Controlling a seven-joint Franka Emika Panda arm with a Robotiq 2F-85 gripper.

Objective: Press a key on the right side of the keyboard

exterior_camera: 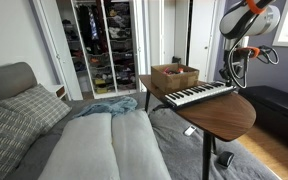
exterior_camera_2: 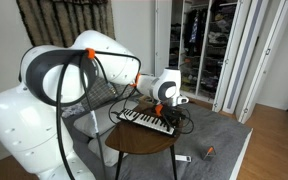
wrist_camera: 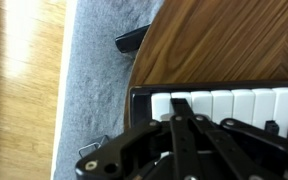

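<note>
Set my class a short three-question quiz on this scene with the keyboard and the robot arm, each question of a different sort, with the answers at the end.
1. True or false: the keyboard lies on the bed.
2. What stands next to the keyboard on the table? A) a brown box B) a lamp C) a laptop
3. In the wrist view, are the fingertips of the gripper together or apart?

Key: 1. False, it lies on the table. 2. A, the brown box. 3. Together.

Home bedroom — bed (exterior_camera: 94,150), pillows (exterior_camera: 19,115), open clothes closet (exterior_camera: 102,45).
</note>
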